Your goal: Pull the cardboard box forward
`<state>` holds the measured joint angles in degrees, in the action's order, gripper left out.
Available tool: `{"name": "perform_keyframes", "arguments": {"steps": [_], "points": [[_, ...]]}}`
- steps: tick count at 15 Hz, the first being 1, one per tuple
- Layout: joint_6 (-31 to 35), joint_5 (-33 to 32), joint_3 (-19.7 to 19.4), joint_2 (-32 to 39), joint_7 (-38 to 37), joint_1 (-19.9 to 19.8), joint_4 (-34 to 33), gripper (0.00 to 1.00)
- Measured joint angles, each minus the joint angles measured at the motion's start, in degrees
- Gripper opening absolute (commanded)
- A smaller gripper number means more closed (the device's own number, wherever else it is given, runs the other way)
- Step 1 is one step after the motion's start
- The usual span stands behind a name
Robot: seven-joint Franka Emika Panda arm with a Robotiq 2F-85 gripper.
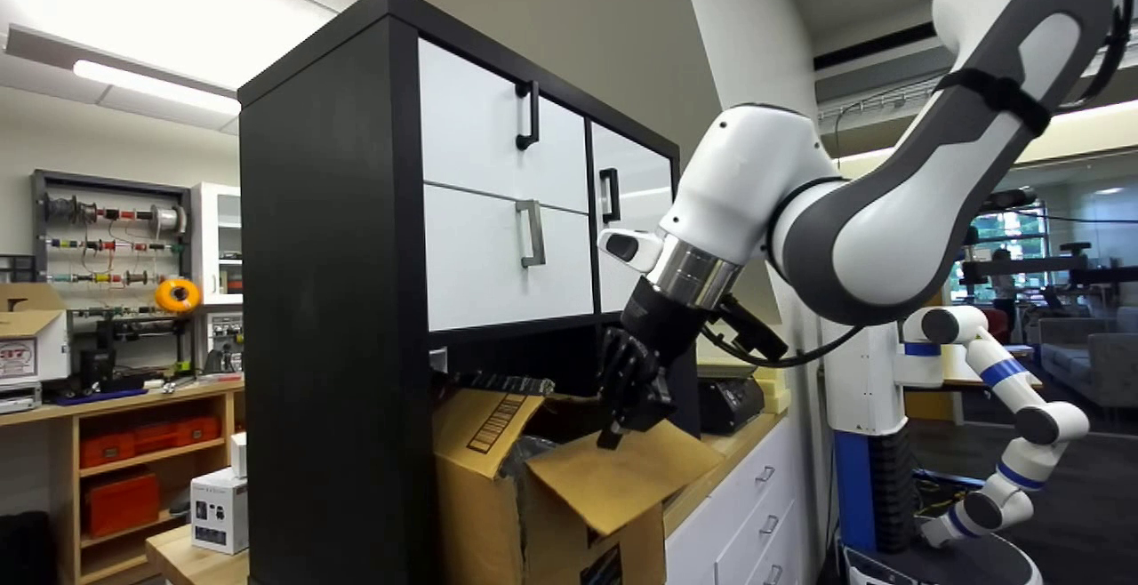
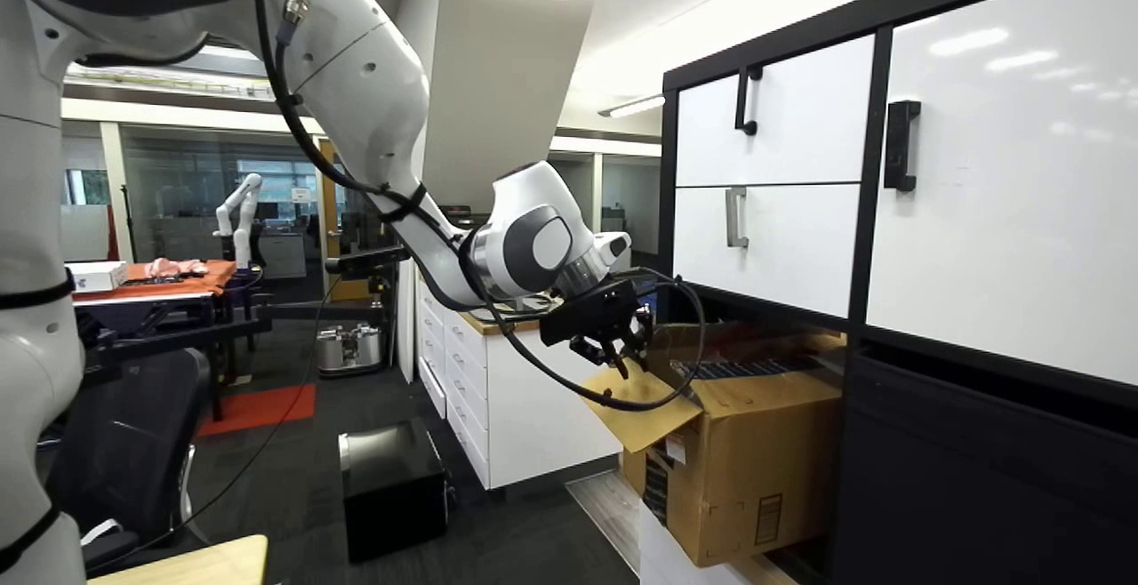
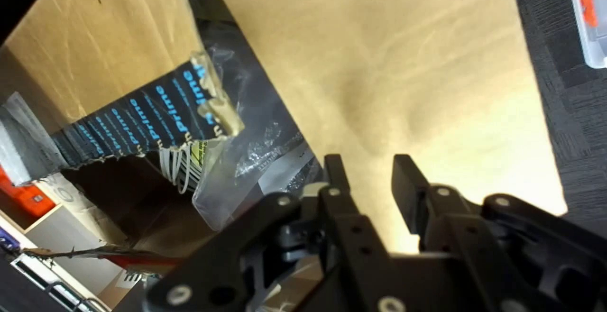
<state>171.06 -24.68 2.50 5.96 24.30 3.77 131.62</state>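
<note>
The cardboard box (image 1: 480, 514) is brown with loose top flaps and sits in the open lower bay of the black cabinet (image 1: 320, 300). In an exterior view the box (image 2: 773, 469) sticks out past the cabinet front. Its front flap (image 1: 622, 474) is folded outward and slopes down. My gripper (image 1: 636, 420) is just above that flap, pointing down; the gripper also shows in an exterior view (image 2: 627, 360). In the wrist view the fingers (image 3: 367, 160) are apart with nothing held, and the flap (image 3: 403, 65) lies behind them. I cannot tell whether a fingertip touches it.
Clear plastic wrap (image 3: 246, 113) and a torn flap with blue-printed tape (image 3: 142, 117) show at the box opening. White drawers (image 1: 747, 496) stand beside the cabinet. A black box (image 2: 391, 487) and a chair (image 2: 133, 434) are on the floor. The gripper cable (image 2: 698, 336) loops near the flap.
</note>
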Motion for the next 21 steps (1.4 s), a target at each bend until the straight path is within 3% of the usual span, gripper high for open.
{"name": "perform_keyframes", "arguments": {"steps": [1, 3, 4, 11, 15, 21], "points": [[0.0, 0.0, -0.11, -1.31, 0.0, -0.09, 1.14, 0.09], [-0.02, 0.0, -0.33, -3.59, 0.0, -0.3, 3.12, 0.53], [-0.05, 0.0, -0.48, -4.56, 0.0, -0.36, 3.98, 0.54], [-0.85, 0.46, -0.66, -7.91, -0.23, -0.57, 5.99, 0.97], [-4.22, 0.99, -0.38, -8.77, -0.83, -0.54, 5.85, 1.0], [-19.01, 1.39, 1.24, -10.07, -5.79, -0.21, 2.6, 1.0]]}}
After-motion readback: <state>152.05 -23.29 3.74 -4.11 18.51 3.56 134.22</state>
